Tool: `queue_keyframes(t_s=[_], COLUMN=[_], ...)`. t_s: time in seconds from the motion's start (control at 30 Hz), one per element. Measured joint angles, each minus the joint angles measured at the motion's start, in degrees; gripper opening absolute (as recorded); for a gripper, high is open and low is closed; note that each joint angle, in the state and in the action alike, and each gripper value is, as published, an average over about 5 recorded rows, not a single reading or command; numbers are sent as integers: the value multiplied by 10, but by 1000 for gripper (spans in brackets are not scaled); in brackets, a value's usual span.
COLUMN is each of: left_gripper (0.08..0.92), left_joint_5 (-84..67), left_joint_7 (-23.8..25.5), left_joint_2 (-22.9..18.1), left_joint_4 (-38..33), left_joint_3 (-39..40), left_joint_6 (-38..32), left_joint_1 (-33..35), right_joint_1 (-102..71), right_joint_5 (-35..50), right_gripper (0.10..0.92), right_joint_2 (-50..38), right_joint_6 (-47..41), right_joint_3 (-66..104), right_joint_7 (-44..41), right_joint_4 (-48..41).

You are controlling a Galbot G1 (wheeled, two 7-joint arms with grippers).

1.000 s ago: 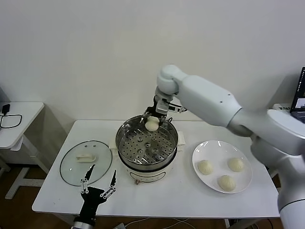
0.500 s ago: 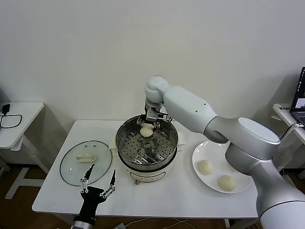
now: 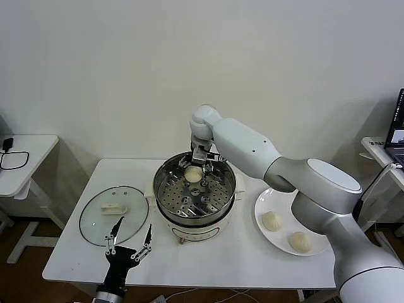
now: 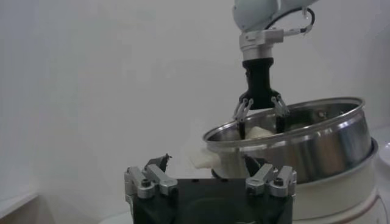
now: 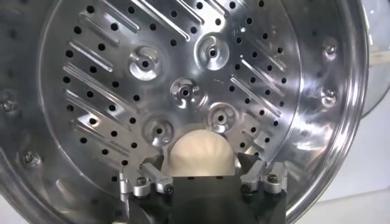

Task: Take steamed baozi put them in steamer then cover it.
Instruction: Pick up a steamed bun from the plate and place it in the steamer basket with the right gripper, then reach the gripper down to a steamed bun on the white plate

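My right gripper point(image 3: 195, 169) is open around a cream-white baozi point(image 3: 194, 173) inside the far side of the steel steamer point(image 3: 165, 197), on the perforated tray point(image 5: 183, 67). The right wrist view shows the baozi point(image 5: 201, 155) between the fingers. The left wrist view shows that gripper point(image 4: 261, 115) at the steamer's rim point(image 4: 317, 122). Two more baozi point(image 3: 272, 220) point(image 3: 299, 241) lie on the white plate point(image 3: 268, 197); the arm hides part of it. The glass cover point(image 3: 95, 221) with its white handle point(image 3: 113, 209) lies flat left of the steamer. My left gripper point(image 3: 130, 239) is open near the table's front edge.
The steamer stands on a white table point(image 3: 246, 259). A small white side table point(image 3: 25, 158) with a black cable stands at the far left. A laptop edge point(image 3: 398, 129) shows at the far right.
My right gripper has carried the baozi left and down, from above the steamer's far rim into the steamer. The left arm has not moved.
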Motion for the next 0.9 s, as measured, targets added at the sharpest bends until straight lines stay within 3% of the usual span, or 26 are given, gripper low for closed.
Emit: queue_keyframes(t_s=[0.2, 0.57, 0.9], left_gripper=[823, 823, 823], left_joint_5=[0, 2, 2], left_joint_7=[0, 0, 0], left_joint_2=[0, 1, 2], left_joint_4=[-4, -6, 1], left_joint_3=[-1, 2, 6], left_joint_6=[2, 2, 2], left_joint_1=[1, 1, -7], right_joint_1=[41, 136, 139], right_joint_5=[100, 343, 450], right_gripper=[823, 823, 823], right_joint_2=[-56, -213, -339], right_joint_6=[-64, -279, -410], right_joint_3=[-26, -132, -231], right_joint_7=[-35, -47, -18], right_joint_4=[60, 140, 185])
